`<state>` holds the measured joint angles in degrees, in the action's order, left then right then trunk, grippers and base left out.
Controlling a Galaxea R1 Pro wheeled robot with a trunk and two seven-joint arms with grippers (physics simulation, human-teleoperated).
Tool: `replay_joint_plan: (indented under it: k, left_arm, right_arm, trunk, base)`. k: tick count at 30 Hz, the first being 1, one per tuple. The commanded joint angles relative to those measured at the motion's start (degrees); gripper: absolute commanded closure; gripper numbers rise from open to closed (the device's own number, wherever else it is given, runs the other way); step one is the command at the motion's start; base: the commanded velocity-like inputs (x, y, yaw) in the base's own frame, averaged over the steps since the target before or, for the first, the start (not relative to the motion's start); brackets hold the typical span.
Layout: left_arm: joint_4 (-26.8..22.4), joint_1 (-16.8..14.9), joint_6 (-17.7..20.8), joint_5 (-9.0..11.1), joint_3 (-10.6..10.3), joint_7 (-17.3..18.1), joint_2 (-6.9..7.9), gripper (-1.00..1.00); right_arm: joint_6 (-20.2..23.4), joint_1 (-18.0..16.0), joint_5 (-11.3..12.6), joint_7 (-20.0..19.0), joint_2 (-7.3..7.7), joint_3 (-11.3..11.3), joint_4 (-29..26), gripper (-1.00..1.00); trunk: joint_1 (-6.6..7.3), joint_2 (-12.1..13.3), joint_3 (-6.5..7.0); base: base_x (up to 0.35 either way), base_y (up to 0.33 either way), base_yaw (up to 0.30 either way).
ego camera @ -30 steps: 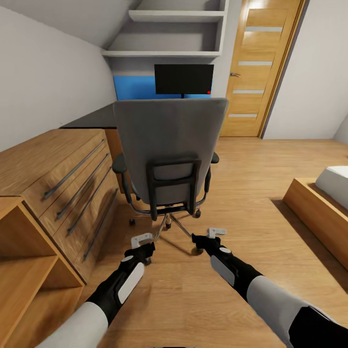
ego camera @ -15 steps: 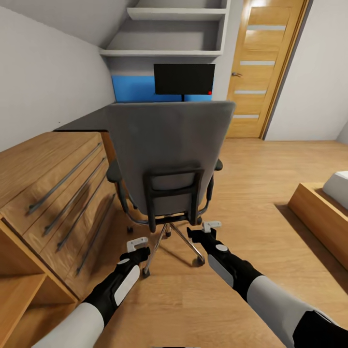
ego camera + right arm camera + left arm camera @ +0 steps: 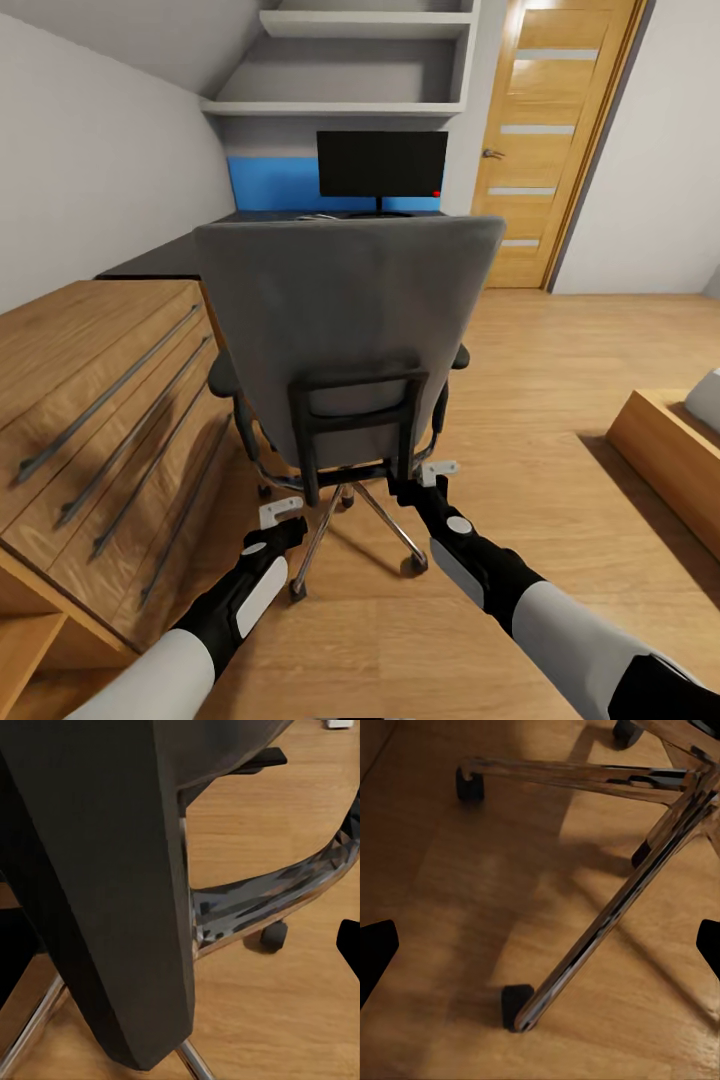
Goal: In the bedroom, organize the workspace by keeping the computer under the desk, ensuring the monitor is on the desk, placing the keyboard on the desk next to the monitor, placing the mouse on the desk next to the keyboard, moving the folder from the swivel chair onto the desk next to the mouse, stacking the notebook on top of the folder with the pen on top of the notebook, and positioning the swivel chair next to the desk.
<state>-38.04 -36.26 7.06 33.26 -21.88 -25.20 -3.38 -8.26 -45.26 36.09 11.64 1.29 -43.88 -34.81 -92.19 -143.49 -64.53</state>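
The grey swivel chair (image 3: 350, 320) stands right in front of me with its tall back toward me, chrome base (image 3: 375, 515) on the wood floor. Beyond it the monitor (image 3: 382, 163) stands on the black desk (image 3: 165, 260). My left gripper (image 3: 282, 512) hangs open low beside a chrome leg (image 3: 600, 930) and castor (image 3: 514, 1001). My right gripper (image 3: 432, 475) is open just behind the chair's black back frame (image 3: 97, 870). The chair back hides the seat, so the folder is hidden. Keyboard, mouse, notebook, pen and computer are out of view.
A light-wood drawer cabinet (image 3: 100, 390) runs close along my left. Grey wall shelves (image 3: 350, 105) hang above the desk's blue panel (image 3: 270, 183). A wooden door (image 3: 545, 140) is at the back right. A bed frame (image 3: 670, 450) sits at the right; open floor lies between.
The whole view has moved forward toward the chair, which now looms larger. Both grippers sit nearer the chair's base, still open.
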Motion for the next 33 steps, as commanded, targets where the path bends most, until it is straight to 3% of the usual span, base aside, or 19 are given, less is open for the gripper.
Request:
replay_joint_plan:
  k: [1, 8, 15, 33]
  left_arm:
    - [-0.1, 0.0, 0.0, 0.3, -0.3, -0.5, 0.04, -1.00]
    - [0.1, 0.0, -0.3, 0.3, -0.3, -0.5, 0.04, -1.00]
    - [0.1, 0.0, -3.8, 0.4, -0.3, -0.4, 0.04, -1.00]
    - [1.3, 0.0, -4.0, 0.4, -0.3, -0.5, 0.04, -1.00]
  right_arm:
    - [-0.4, 0.0, 0.6, 0.4, 0.02, -0.5, 0.0, -1.00]
    - [-0.5, 0.0, 0.7, 0.5, -0.06, -0.5, 0.1, -1.00]
    - [-0.5, 0.0, 0.7, 0.5, -0.06, -0.5, 0.3, -1.00]
    - [-0.5, 0.2, 0.6, 0.4, -0.09, -0.5, 0.6, -1.00]
  trunk:
    - [0.00, 0.0, -0.05]
    - [0.00, 0.0, 0.02]
    - [0.00, 0.0, 0.22]
    - [0.00, 0.0, 0.25]
  base:
    - [0.137, 0.000, 0.000]
    - [0.266, 0.000, -0.024]
    - [0.321, 0.000, -0.068]
    - [0.321, -0.005, -0.004]
